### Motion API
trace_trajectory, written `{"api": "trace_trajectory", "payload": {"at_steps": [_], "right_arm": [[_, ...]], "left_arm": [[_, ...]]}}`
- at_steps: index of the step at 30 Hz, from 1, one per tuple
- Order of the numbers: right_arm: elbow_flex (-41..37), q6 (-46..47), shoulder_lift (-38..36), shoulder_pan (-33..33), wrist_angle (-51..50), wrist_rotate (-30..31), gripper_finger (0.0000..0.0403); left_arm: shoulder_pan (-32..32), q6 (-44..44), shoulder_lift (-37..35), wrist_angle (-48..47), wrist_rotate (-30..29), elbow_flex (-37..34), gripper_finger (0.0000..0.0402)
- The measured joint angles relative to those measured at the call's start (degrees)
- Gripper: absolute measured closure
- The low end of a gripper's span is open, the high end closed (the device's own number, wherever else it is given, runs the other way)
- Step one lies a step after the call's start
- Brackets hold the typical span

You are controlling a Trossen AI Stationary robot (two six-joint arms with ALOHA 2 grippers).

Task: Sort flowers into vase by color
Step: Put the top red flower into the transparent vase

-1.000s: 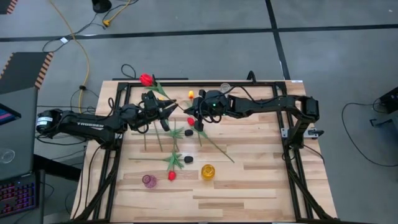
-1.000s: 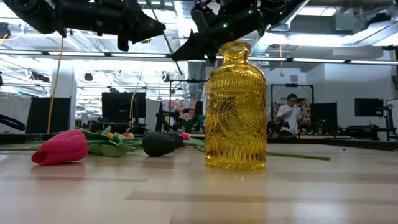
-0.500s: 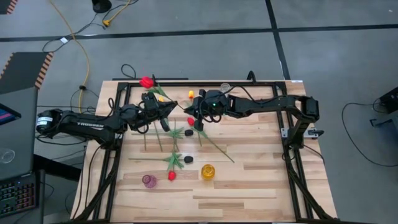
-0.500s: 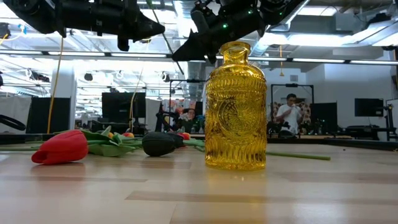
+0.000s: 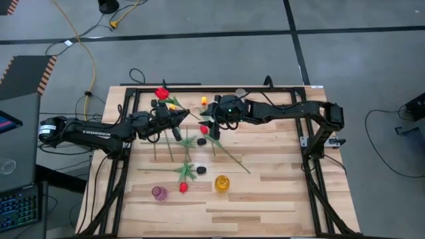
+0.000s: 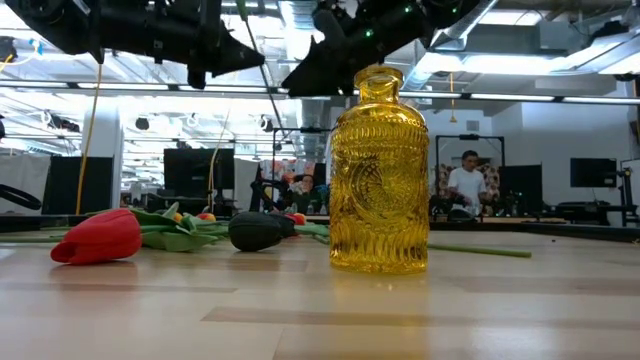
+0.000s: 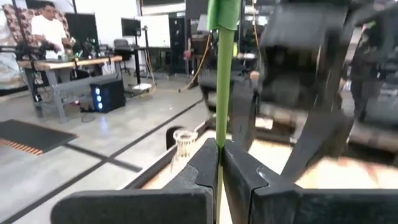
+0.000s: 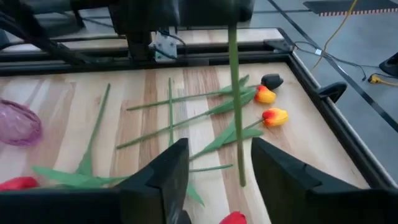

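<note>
My left gripper (image 5: 184,115) is shut on the thin green stem (image 7: 221,81) of a red tulip whose head (image 5: 161,93) stands up over the table's far left. My right gripper (image 5: 204,121) faces it from the right, open; its fingers stand on either side of the stem's lower end (image 8: 239,155) without touching. More flowers lie flat on the wood: two yellow-orange ones (image 8: 271,106), red ones (image 5: 183,188) and black ones (image 5: 201,169). A yellow vase (image 5: 222,183) and a purple vase (image 5: 159,193) stand near the front edge. My left gripper pinches the red tulip's stem (image 7: 219,146) between its two fingertips, below the leaves. The fingers come level from the table's left and lie across the stem. The flower stands roughly upright, head up, lifted clear, and its lower end hangs free below the fingers.
A small clear vase (image 5: 240,93) stands at the far edge. A black frame (image 5: 199,87) runs around the work area. In the low view the yellow vase (image 6: 379,170) is close in front, with a red tulip (image 6: 98,237) and a black one (image 6: 255,231) lying beside it.
My right gripper has opened, let go of the stem and drawn back slightly toward the right. My left gripper has shut on the stem and now holds the flower alone. The red head has tipped a little toward the near side.
</note>
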Motion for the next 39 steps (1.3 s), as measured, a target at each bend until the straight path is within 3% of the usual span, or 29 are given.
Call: {"api": "trace_trajectory", "payload": {"at_steps": [6,16,22,39], "right_arm": [[2.1,0.0,0.1,0.0,0.4,0.0,0.0188],[2.4,-0.5,0.0,0.2,11.9,-0.2,0.0190],[2.4,-0.6,0.0,0.8,18.1,-6.2,0.0191],[2.5,-0.5,3.5,0.8,24.5,-4.4,0.0191]], "left_arm": [[0.0,-0.2,0.0,-4.5,0.1,0.0,0.0401],[0.0,-2.1,0.0,-5.4,3.3,0.0,0.0401],[0.0,-2.6,0.0,-4.8,3.2,0.0,0.0401],[-0.1,-2.7,0.0,-4.2,3.7,0.0,0.0401]]}}
